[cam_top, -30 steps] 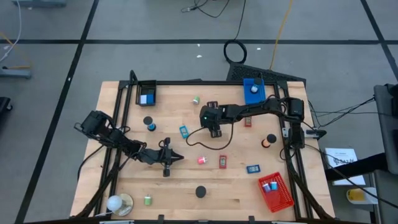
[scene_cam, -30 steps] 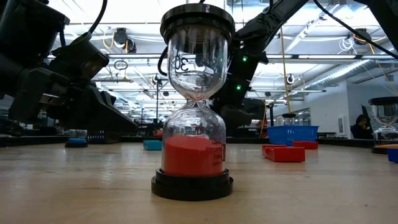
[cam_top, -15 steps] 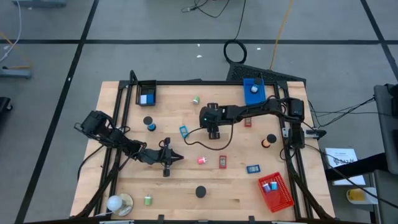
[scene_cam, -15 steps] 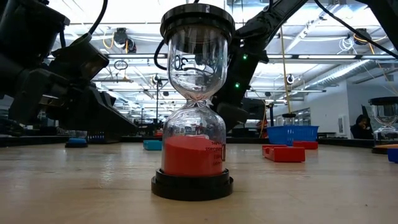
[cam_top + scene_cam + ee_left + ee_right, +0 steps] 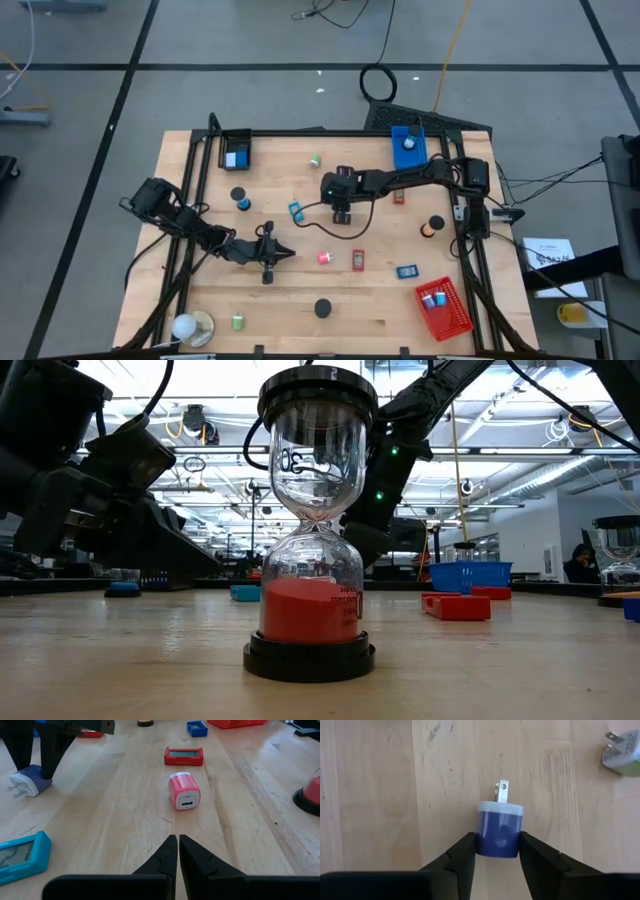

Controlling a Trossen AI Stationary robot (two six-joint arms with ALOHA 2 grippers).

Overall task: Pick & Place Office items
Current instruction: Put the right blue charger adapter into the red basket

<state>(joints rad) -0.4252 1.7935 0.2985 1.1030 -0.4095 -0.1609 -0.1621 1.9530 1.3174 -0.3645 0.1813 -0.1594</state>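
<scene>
Wooden table (image 5: 300, 300) holds scattered items. Left gripper (image 5: 268, 262) rests pinched shut and empty near the pink charger (image 5: 183, 791). At center, right gripper (image 5: 496, 851) has 2 fingers touching the blue charger (image 5: 500, 831). Grasp step; next, I judge: squeeze firm, lift, carry to a tray.

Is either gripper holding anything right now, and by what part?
The right gripper has closed on the blue plug adapter, fingers against its two sides, prongs pointing away. It lies on the table. The left gripper is shut and empty.
</scene>
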